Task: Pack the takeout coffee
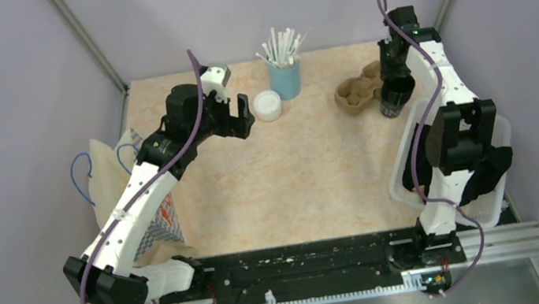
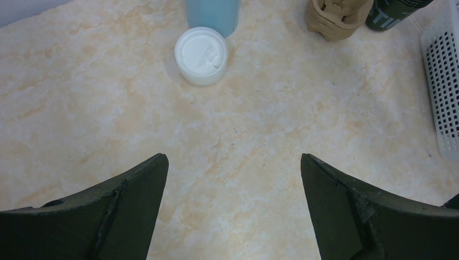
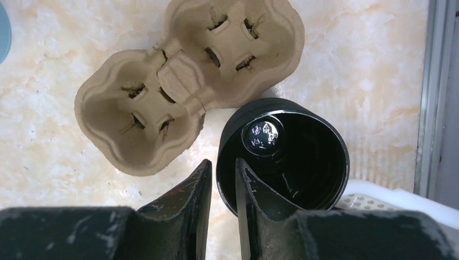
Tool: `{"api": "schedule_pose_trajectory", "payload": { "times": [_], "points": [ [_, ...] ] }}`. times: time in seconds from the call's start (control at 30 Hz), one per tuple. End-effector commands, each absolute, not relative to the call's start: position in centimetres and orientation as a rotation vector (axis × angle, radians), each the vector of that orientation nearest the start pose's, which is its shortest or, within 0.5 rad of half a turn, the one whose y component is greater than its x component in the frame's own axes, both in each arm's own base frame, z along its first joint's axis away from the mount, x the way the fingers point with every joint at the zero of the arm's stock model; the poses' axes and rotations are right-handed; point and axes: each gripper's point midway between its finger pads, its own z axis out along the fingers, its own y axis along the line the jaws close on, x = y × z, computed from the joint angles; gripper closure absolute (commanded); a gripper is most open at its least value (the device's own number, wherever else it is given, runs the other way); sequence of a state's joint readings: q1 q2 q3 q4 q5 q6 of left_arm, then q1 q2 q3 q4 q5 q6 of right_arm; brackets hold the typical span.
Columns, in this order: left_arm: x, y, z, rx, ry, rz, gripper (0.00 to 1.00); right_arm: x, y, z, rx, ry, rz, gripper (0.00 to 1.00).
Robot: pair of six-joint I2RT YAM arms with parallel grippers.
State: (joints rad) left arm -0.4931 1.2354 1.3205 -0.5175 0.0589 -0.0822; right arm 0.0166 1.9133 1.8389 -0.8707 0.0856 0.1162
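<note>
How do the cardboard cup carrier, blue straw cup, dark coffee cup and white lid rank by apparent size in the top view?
1. cardboard cup carrier: largest.
2. blue straw cup and dark coffee cup: look alike, and the coffee cup is partly hidden, so unranked.
3. white lid: smallest.

The left arm [image 1: 137,194] reaches forward and inward from its base, elbow low at the near left. The left hand [image 1: 232,119] hangs in the air, fingers spread as wide as they go and holding nothing. The right arm [image 1: 447,107] folds up over its base and stretches far, wrist pointing down. The right hand [image 3: 222,162] has its fingers a narrow gap apart, astride the rim of the coffee cup [image 3: 303,157]; whether they pinch it does not show.
</note>
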Motion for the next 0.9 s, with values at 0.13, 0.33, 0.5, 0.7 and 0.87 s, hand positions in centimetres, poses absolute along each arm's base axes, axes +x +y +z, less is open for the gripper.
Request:
{"api": "schedule_pose_trajectory", "payload": {
  "times": [0.13, 0.33, 0.5, 0.7, 0.87],
  "points": [
    [33.4, -19.5, 32.0, 0.454, 1.916, -0.426, 0.01, 47.9, -0.3, 16.2, 0.18, 2.512, -0.02, 0.81],
    [33.4, -19.6, 32.1, 0.455, 1.916, -0.428, 0.02, 47.9, -0.3, 16.3, 0.18, 2.508, -0.022, 0.95],
    [33.4, -19.6, 31.9, 0.455, 1.918, -0.43, 0.01, 47.7, -0.4, 16.6, 0.179, 2.511, -0.027, 0.89],
    [33.3, -19.6, 31.9, 0.456, 1.919, -0.433, 0.01, 47.4, -0.3, 17.4, 0.178, 2.496, -0.018, 0.86],
    [33.3, -19.7, 31.9, 0.458, 1.919, -0.439, 0.01, 47.3, -0.3, 16.9, 0.173, 2.509, -0.021, 0.82]
  ]
}}
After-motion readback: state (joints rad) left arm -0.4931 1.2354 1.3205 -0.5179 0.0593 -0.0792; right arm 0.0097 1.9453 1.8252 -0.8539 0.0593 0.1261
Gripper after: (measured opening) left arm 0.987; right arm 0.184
